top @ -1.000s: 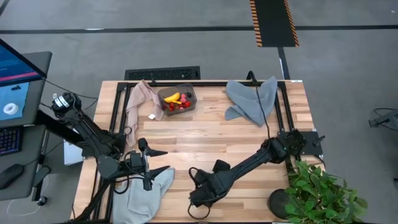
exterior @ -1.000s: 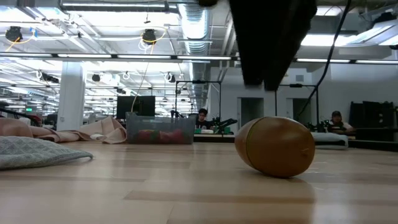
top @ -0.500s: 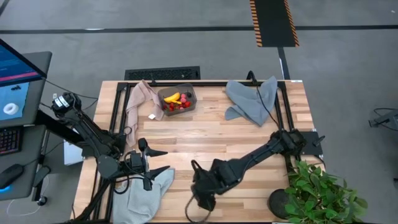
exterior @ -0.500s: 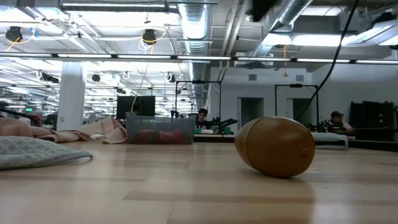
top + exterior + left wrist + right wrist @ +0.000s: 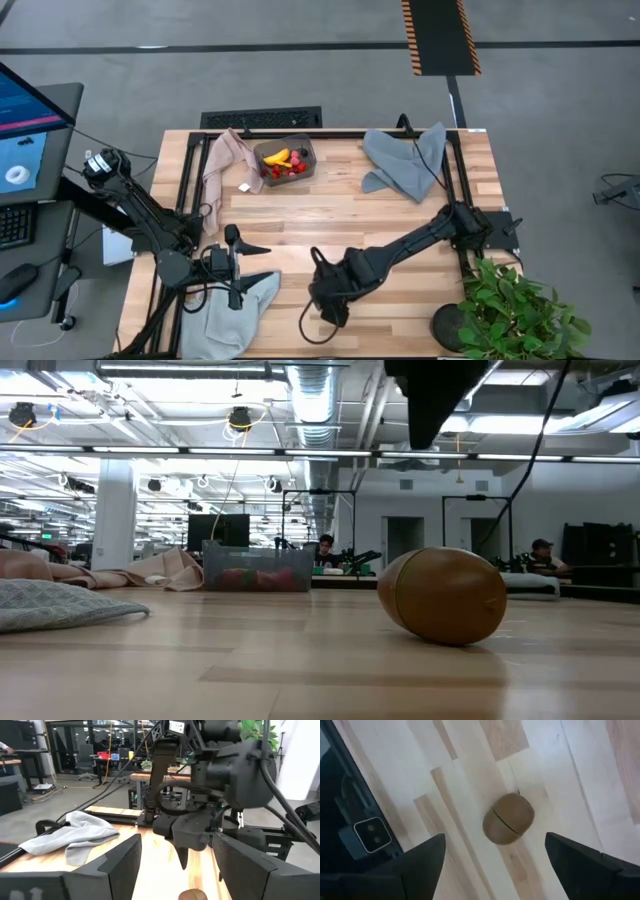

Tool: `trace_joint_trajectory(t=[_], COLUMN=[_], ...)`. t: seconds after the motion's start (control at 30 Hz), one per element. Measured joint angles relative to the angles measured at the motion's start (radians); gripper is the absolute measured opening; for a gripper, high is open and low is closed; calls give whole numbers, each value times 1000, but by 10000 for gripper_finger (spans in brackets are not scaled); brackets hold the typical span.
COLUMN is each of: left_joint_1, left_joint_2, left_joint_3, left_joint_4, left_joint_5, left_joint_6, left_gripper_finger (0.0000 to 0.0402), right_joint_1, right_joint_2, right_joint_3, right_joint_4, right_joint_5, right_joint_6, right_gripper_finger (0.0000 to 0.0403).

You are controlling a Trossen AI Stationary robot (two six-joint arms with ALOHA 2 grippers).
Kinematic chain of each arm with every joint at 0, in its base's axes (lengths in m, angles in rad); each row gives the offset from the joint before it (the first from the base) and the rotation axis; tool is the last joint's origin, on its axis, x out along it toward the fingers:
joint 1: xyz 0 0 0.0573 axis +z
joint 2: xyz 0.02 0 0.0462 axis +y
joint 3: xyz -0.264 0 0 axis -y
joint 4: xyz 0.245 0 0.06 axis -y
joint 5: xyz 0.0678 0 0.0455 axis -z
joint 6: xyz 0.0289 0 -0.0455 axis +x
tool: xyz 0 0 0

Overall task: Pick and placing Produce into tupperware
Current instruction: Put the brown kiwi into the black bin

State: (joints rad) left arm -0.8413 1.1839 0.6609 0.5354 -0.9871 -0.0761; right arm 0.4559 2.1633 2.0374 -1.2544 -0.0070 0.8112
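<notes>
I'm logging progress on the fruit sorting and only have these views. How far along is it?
Mostly done: the banana and red strawberries already lie in the tupperware. In hand: the right pincer hangs open directly above the brown kiwi, which lies untouched on the table. Left: grasping the kiwi, plus a tiny white piece lying beside the tub. The left pincer waits open near the grey-blue cloth.
</notes>
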Motion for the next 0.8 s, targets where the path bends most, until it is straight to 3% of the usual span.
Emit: trace_joint_trajectory(t=[0.4, 0.8], left_joint_1=[12, 12], left_joint_2=[0, 0], left_joint_3=[0, 0], left_joint_4=[6, 5], left_joint_5=[-3, -3], left_joint_6=[-4, -8], left_gripper_finger=[236, 236], right_joint_1=[72, 88], right_joint_2=[-1, 0], right_joint_3=[-5, -4], right_joint_4=[23, 40], right_joint_5=[-8, 74], right_joint_6=[103, 114], right_gripper_finger=[365, 362])
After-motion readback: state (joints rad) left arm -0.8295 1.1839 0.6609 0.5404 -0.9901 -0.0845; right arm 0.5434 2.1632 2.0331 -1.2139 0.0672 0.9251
